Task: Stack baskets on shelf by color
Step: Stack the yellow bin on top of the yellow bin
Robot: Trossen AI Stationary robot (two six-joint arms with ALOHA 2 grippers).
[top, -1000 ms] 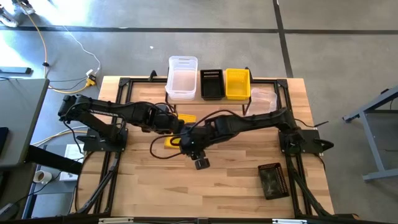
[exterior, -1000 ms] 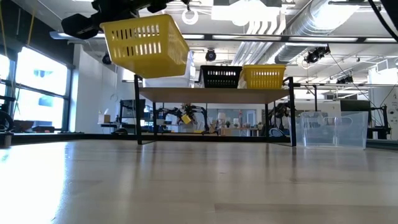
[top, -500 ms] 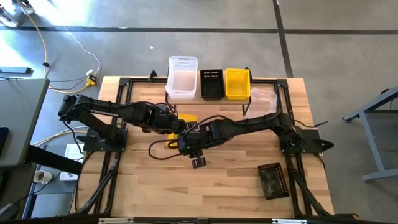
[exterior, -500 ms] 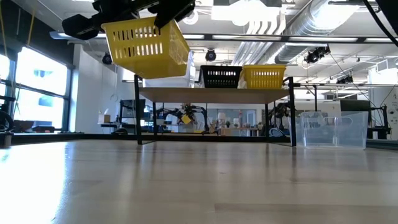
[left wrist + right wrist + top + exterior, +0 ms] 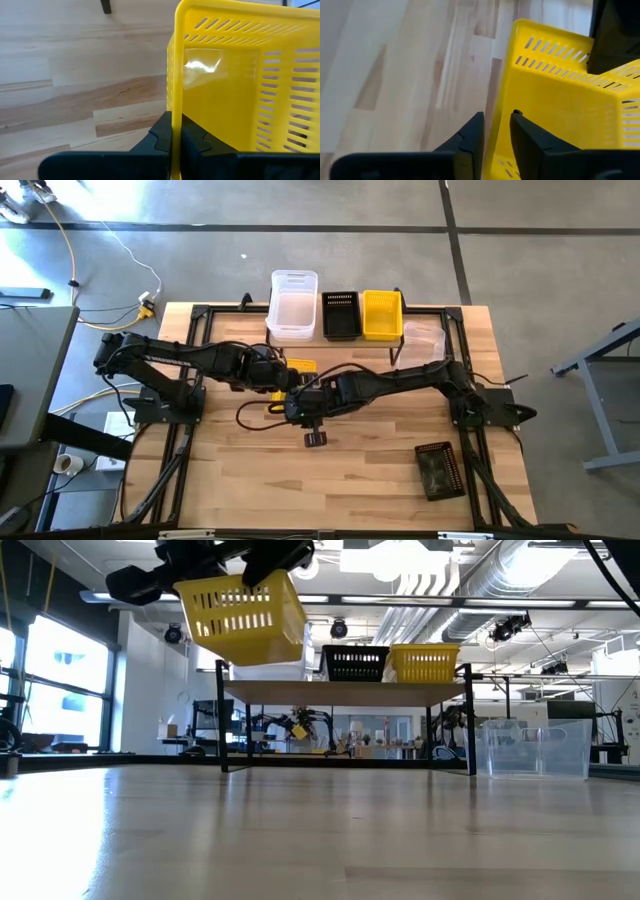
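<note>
Wooden table [image 5: 380, 470]: light, stiff yellow basket [image 5: 243, 615] held aloft; left gripper [image 5: 175, 137] clamps its rim, right gripper [image 5: 495, 135] straddles another wall, unclosed.

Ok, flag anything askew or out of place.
The yellow basket hangs tilted in mid-air, pinched by the left end effector, the right end effector open astride its rim. A black basket lies skewed on the table, far from the shelf.
</note>
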